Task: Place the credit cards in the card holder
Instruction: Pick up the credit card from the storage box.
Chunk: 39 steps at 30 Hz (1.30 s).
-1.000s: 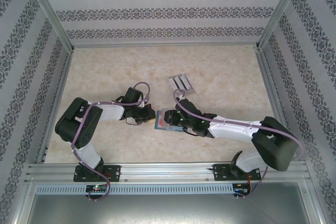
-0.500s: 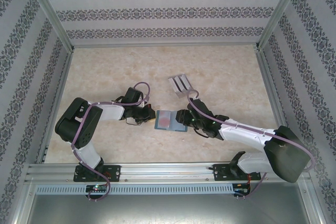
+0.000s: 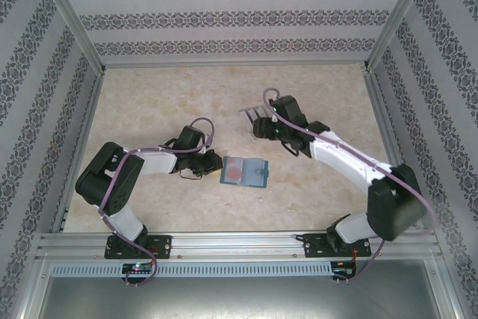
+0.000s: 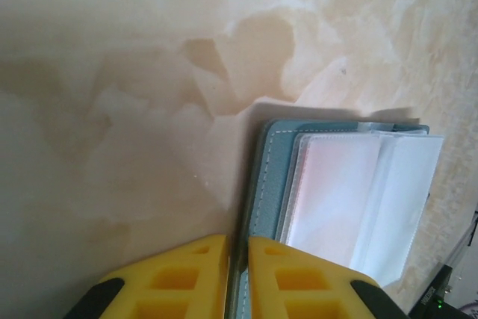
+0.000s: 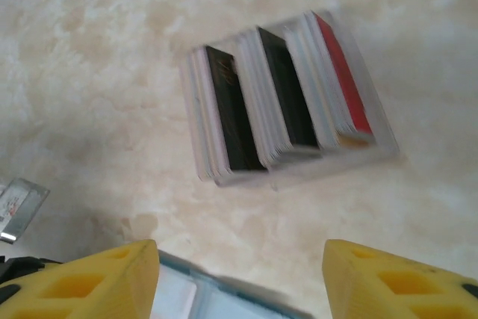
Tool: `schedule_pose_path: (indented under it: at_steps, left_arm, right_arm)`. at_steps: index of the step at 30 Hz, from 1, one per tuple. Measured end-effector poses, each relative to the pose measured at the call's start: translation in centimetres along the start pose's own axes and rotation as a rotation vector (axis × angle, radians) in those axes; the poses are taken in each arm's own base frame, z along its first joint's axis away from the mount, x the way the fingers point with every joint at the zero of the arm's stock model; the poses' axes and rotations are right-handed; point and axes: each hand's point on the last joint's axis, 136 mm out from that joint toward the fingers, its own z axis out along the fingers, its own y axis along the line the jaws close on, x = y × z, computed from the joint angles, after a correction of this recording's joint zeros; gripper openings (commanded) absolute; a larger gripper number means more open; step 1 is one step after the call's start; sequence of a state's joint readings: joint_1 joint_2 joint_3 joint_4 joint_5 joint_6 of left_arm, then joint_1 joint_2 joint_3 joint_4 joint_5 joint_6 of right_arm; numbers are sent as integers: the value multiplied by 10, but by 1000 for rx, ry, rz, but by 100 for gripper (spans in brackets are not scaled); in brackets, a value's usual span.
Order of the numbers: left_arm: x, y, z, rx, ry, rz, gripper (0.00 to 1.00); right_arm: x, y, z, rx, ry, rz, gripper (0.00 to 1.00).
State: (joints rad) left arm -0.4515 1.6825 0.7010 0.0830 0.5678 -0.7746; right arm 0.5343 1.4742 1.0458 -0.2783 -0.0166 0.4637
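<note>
Card holder (image 3: 244,172) was laid open on the counter (image 3: 149,102), its edge between the left pincer's opening fingers, with one pink card (image 4: 328,184) seemingly inside. More cards (image 5: 231,110) were left in the rack (image 5: 291,166), near the wide-apart, empty right pincer (image 5: 239,259).

Pale marbled table (image 3: 149,95) carries two items: a teal card holder (image 3: 244,172) lying open and flat near the centre (clear sleeves up), and, farther back to its right, a clear ribbed rack (image 5: 287,98) holding upright cards (image 5: 231,110).
</note>
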Motion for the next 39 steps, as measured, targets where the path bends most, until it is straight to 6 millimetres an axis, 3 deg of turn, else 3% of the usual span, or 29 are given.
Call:
schedule_pose_path:
  at_steps: [3,6,10,15,39]
  left_arm:
    - [0,2,-1,-4,-13,3,18]
    - [-1,2,-3,2,-30,7,18]
    - [-2,4,-4,-9,-46,6,18]
    - [-5,6,-7,-27,-64,6,18]
    - [-5,9,-9,-42,-75,4,18]
  right_arm:
    - [-17,10,20,1,23,-81,62]
    - [-22,11,46,27,74,-148,62]
    - [-18,7,78,82,162,-219,66]
    - [-6,0,98,132,245,-291,66]
    - [-20,-29,91,409,205,-469,55]
